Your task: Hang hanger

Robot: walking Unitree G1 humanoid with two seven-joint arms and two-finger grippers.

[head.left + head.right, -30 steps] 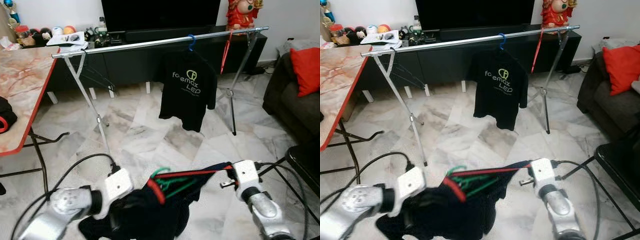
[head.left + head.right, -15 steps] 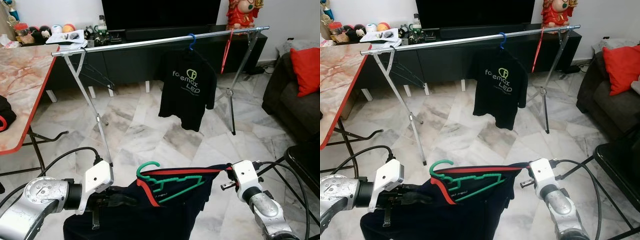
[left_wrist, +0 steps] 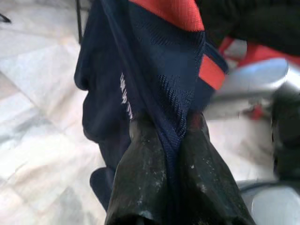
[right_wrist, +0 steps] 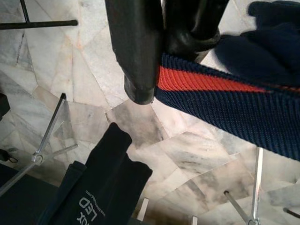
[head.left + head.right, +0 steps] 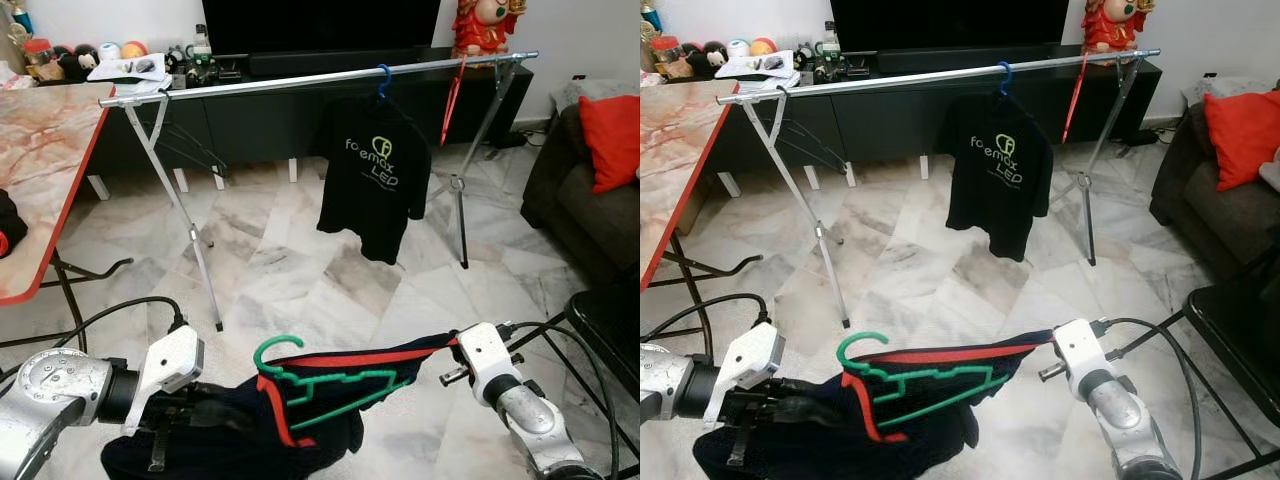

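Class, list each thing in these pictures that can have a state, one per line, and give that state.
Left end effector: shut on the navy garment.
Right end effector: shut on the navy garment's red-striped edge.
Navy garment: stretched between both end effectors, off the rail.
Green hanger: inside the garment, hook up, not hung.
Black T-shirt: hanging from the rail.
Rail: standing.

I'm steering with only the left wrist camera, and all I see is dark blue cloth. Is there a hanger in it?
Observer: Yes. A green plastic hanger sits inside the navy shirt with red trim, with its hook poking up.
Operator: Is anything holding the other side?
Observer: The right jaws are shut on the shirt's red-striped edge, stretching it between the arms.
Operator: Where could it hang?
Observer: A long silver metal rail stands ahead, with a black printed T-shirt hanging on it.
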